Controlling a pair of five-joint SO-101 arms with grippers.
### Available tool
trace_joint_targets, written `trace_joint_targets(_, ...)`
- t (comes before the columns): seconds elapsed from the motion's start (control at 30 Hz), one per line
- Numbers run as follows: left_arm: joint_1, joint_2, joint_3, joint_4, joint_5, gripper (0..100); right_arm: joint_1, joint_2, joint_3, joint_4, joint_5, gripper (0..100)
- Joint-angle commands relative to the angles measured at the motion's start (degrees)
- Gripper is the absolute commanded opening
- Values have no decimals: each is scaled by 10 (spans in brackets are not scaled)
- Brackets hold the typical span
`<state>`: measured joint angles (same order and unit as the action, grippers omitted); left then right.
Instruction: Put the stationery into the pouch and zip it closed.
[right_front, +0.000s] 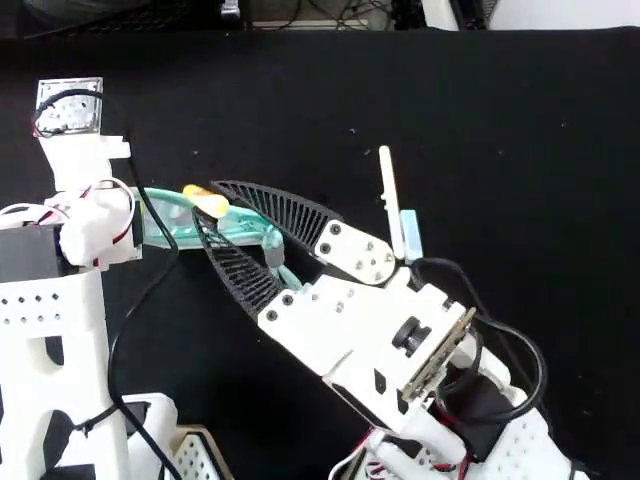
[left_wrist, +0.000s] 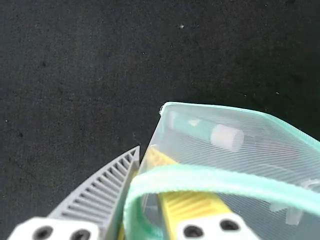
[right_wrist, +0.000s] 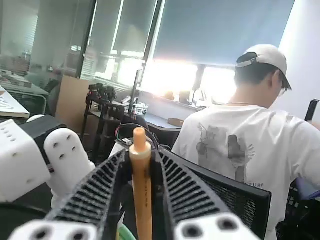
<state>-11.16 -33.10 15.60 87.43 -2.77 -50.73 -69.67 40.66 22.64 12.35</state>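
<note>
A see-through pouch with a teal zipper edge is held up at the left. My left gripper is shut on the pouch at its open rim. A white cylindrical piece lies inside it. My right gripper, with black ribbed fingers, is shut on an orange pen well above the pouch. In the right wrist view the pen stands straight up between the fingers. A white pen and a light blue piece lie on the black table beside the right arm.
The white left arm tower stands along the left edge with cables. The right arm's body crosses the lower middle. Open black tabletop stretches across the back and right.
</note>
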Motion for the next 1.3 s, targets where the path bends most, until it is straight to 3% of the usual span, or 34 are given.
trace_joint_targets(0.0,0,10,22,-6,-6,30,-7,-22,15,-10,-4,12)
trace_joint_targets(0.43,1,10,22,-6,-6,30,-27,-107,44,18,-4,12)
trace_joint_targets(0.83,0,10,22,-6,-6,30,-45,-62,143,53,3,12)
trace_joint_targets(0.97,1,10,22,-6,-6,30,-44,-36,167,64,47,20)
trace_joint_targets(1.17,0,10,22,-6,-6,30,-44,68,11,237,37,214)
trace_joint_targets(1.27,0,10,22,-6,-6,30,-44,135,-122,341,19,243)
